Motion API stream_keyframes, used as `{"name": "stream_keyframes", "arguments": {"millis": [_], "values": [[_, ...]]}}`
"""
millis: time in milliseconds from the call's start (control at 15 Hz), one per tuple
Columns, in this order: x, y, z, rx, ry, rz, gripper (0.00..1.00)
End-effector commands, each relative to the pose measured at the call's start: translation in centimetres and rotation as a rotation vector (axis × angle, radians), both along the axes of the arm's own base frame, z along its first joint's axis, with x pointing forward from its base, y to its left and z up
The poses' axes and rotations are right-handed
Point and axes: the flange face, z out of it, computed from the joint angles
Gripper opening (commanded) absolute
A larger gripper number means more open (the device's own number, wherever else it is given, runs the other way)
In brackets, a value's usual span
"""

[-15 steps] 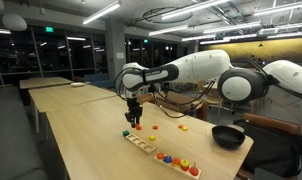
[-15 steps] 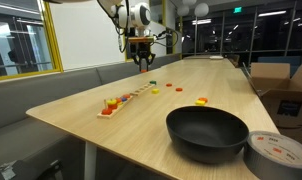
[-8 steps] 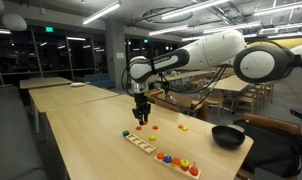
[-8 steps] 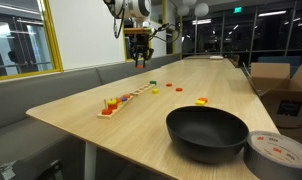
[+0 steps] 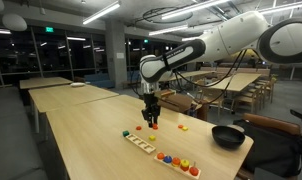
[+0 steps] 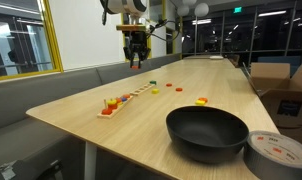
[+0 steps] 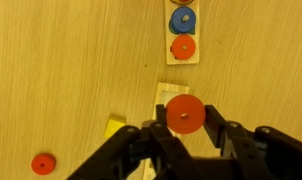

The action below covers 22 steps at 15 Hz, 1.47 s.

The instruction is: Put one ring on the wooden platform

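My gripper (image 7: pixel 185 118) is shut on a flat orange ring (image 7: pixel 185 110), which lies level between the fingertips. The gripper hangs well above the table in both exterior views (image 5: pixel 151 122) (image 6: pixel 136 62). The wooden platform (image 7: pixel 181 58), a light strip carrying blue and orange pieces, lies at the top of the wrist view, and its bright pieces show in both exterior views (image 5: pixel 177 161) (image 6: pixel 113 104). Another orange ring (image 7: pixel 43 163) lies loose on the table at the lower left.
A paler, nearly bare wooden board (image 5: pixel 141 142) (image 7: pixel 167 94) lies in line with the platform, under the held ring. A yellow piece (image 7: pixel 114 127) lies beside it. A black bowl (image 6: pixel 206 132) (image 5: pixel 228 136) and a tape roll (image 6: pixel 277 153) sit near the table end.
The gripper, with the ring in it, has moved sideways over the table toward the line of the boards and stays raised. Nothing on the table has moved.
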Motion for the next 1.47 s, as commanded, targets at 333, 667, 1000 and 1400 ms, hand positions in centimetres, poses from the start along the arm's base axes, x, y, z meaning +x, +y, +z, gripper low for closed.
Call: {"name": "stream_keyframes", "arguments": {"millis": [333, 667, 1000, 1400], "values": [[-9.9, -0.7, -2.8, 0.029, -0.08, -0.034, 0.24], [-14.6, 0.5, -6.0, 0.018, -0.088, -0.008, 0.24], [-15.9, 3.2, -6.9, 0.022, -0.1, 0.038, 0.24], [-15.9, 4.8, -7.5, 0.019, -0.109, 0.059, 0.24]]}}
